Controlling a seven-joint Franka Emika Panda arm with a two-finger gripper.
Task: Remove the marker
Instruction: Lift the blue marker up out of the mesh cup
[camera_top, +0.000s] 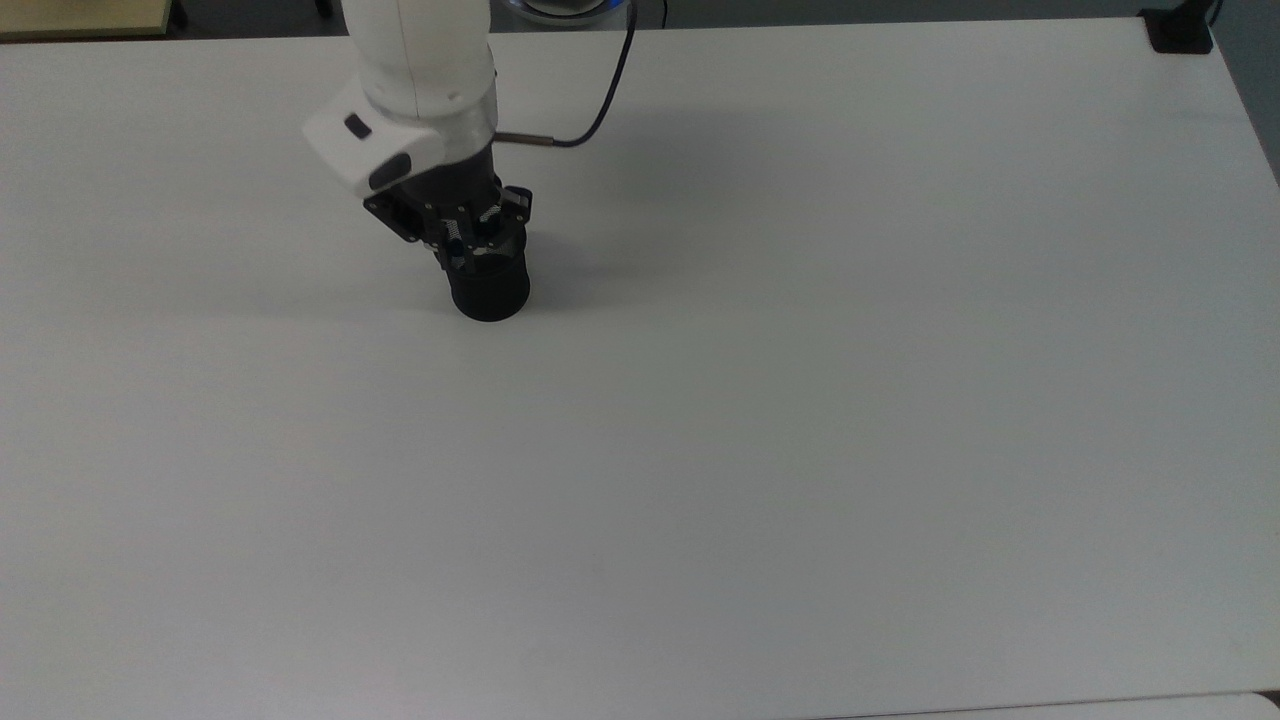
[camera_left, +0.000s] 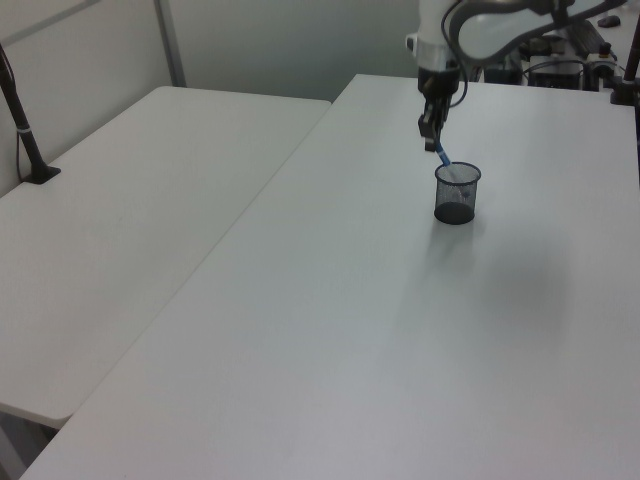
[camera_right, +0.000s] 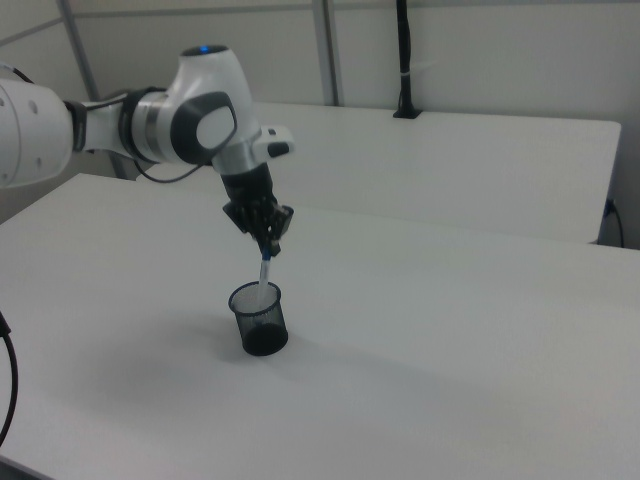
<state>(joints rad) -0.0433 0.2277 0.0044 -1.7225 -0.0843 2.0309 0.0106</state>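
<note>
Smooth white table (camera_right: 450, 340); tool (camera_right: 270, 243) pinches slim marker (camera_right: 264, 272) above round mesh cup (camera_right: 260, 320).

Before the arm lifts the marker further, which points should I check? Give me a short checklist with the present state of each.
1. Tool shut on the marker at its blue cap end: ok.
2. Marker's lower end fully above the rim of the black mesh cup: not ok, in the right view it is still inside.
3. Cup upright on the table: ok.
4. Marker touching the cup wall: cannot tell.
5. Space above and around the arm free for lifting: ok in the left view.
</note>
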